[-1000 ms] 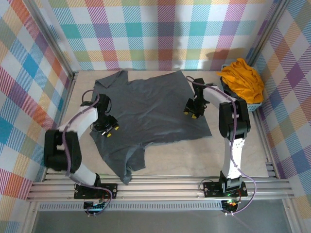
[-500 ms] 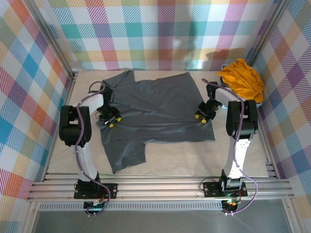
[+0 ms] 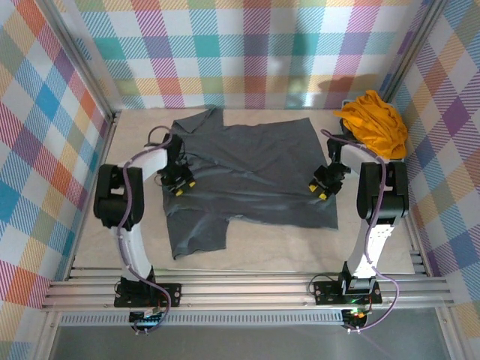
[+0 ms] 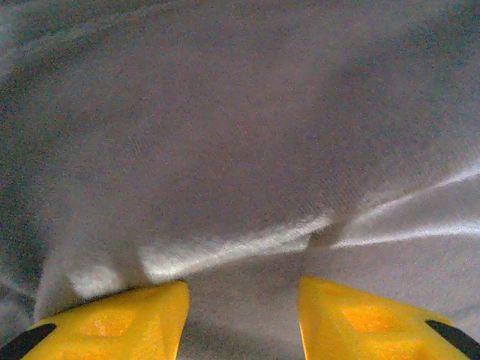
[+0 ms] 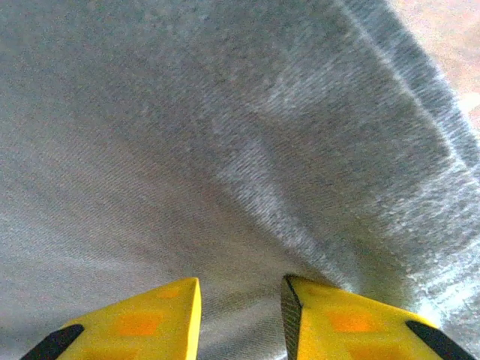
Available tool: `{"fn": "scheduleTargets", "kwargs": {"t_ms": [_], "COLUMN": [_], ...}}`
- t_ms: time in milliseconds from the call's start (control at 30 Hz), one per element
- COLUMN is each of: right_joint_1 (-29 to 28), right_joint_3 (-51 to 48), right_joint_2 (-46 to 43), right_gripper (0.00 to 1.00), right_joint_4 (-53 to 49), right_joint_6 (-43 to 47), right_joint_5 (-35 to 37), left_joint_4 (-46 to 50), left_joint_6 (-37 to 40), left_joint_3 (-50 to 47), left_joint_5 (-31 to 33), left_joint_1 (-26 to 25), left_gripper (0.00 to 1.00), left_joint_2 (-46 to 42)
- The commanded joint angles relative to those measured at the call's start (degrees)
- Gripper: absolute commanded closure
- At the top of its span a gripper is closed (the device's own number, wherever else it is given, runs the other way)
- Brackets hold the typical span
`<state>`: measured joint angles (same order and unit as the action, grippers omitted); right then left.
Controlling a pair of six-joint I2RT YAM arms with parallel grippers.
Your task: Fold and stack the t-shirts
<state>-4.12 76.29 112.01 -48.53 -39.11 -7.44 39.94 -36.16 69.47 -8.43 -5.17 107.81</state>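
Two shirts are logged, and only one is being worked. The table (image 3: 332,230) is seen bare in front of and to the right of the grey shirt (image 3: 247,172). The grey shirt is laid out nearly flat, with one sleeve at its far left corner, another flap hanging off its near left corner, and light wrinkles across its middle. The yellow shirt (image 3: 375,127) is bunched in a heap well to the right of the grey shirt's far corner and is piled in a small blue basket (image 3: 395,160).

The left gripper (image 3: 180,184) is set on the grey shirt's left edge and the right gripper (image 3: 320,186) on its right edge, about level with each other. In the left wrist view the yellow fingers (image 4: 127,315) are part-closed, with a ridge of grey cloth raised between them. In the right wrist view the fingers (image 5: 142,322) are closer together, and a crease runs into the gap. Both are judged to be part-open just over the grey shirt.

Step judged: the grey shirt is being spread and squared before the first fold, so the task is early. Both edges should be drawn taut and moved evenly. The near left flap should be flattened before folding, or it will be trapped crooked.
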Motion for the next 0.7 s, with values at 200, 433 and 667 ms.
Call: {"fn": "scheduleTargets", "kwargs": {"t_ms": [200,433,667], "right_joint_1": [-10.9,-13.5,-16.6], "right_joint_3": [3.7,0.9,4.2], "right_joint_2": [-5.4,-6.3,-1.9], "right_gripper": [0.54,0.55,0.57], "right_joint_4": [1.0,5.0,6.6], "right_joint_6": [2.1,-0.6,-1.3], "right_joint_5": [5.1,3.0,-0.1], "left_joint_4": [-3.6,-2.0,-25.1], "left_joint_6": [1.7,-5.7,-17.8], "left_joint_3": [-5.5,10.5,23.5], "left_joint_5": [-2.7,-4.6,-9.8], "left_joint_1": [7.7,7.1,6.5], "left_gripper": [0.46,0.49,0.64], "left_joint_2": [-6.0,-4.5,13.1]}}
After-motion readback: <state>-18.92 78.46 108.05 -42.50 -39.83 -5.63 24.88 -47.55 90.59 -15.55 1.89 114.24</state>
